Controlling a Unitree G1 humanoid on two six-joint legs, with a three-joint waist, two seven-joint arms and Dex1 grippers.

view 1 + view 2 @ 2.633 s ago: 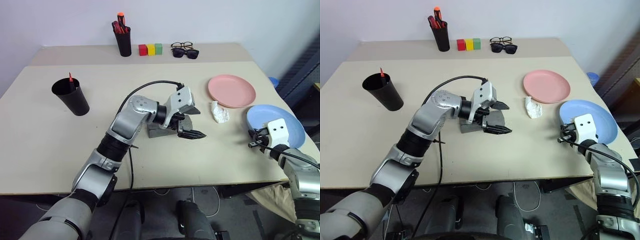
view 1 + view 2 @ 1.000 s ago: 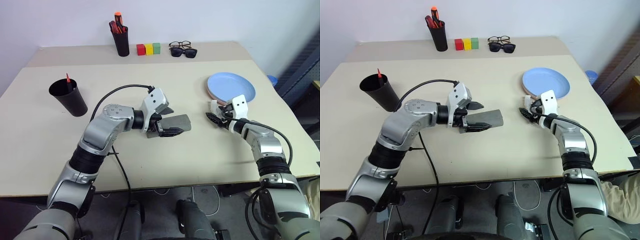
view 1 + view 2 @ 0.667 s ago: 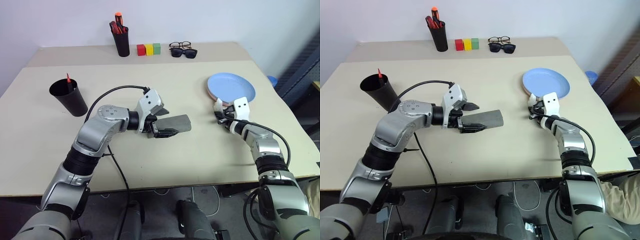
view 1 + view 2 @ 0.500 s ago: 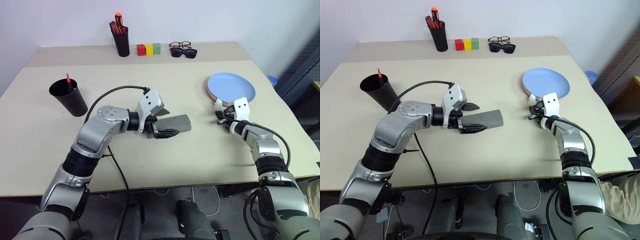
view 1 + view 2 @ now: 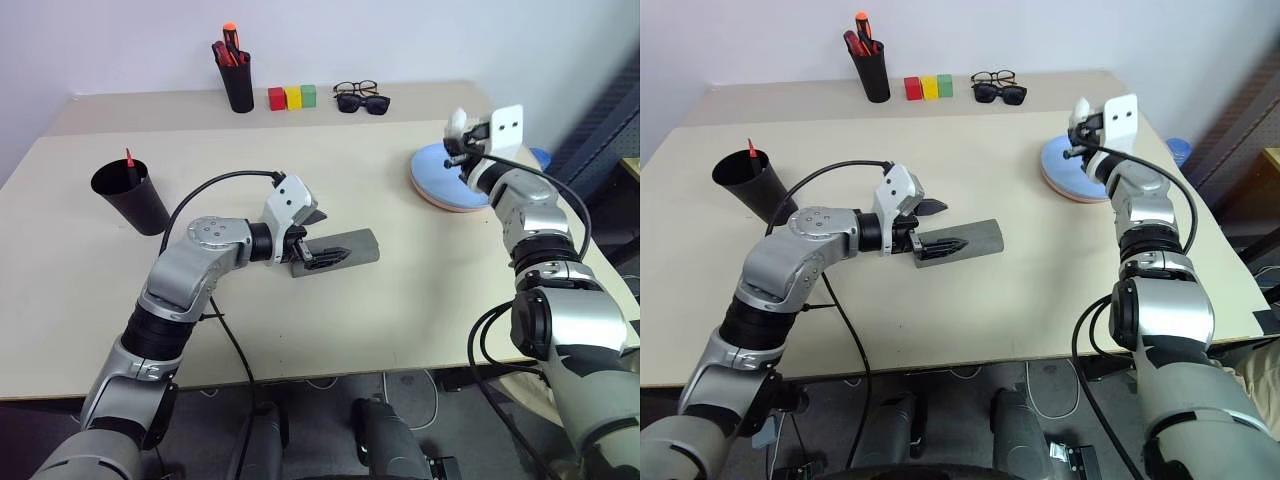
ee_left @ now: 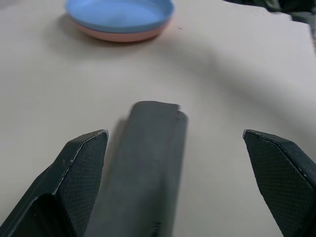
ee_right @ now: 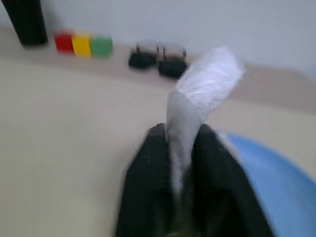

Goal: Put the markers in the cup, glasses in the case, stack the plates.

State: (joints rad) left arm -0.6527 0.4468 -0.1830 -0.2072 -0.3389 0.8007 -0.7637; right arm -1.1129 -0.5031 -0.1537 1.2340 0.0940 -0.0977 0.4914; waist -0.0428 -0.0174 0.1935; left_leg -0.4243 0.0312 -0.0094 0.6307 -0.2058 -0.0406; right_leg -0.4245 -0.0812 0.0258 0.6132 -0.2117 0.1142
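Observation:
The grey case (image 5: 338,249) lies flat mid-table, its near end beneath the fingers of my open left gripper (image 5: 322,238), which hovers above it in the left wrist view (image 6: 174,133). The light blue plate (image 5: 443,165) rests on the salmon pink plate (image 5: 458,202) at the right. Raised above them, my right gripper (image 5: 453,146) is shut on a crumpled white tissue (image 7: 197,94). At the left stands the wide black cup (image 5: 128,197) with a red marker (image 5: 128,158) sticking out. The wire-frame glasses (image 5: 353,88) sit at the back.
Along the back edge stand a tall black pen holder (image 5: 237,85) with red and orange markers, three coloured blocks (image 5: 291,97) and dark sunglasses (image 5: 363,103) just in front of the glasses. A black cable (image 5: 215,185) loops over the table from my left arm.
My right gripper has risen from the table beside the plates, carrying the white tissue up over them. The left gripper is open above the case.

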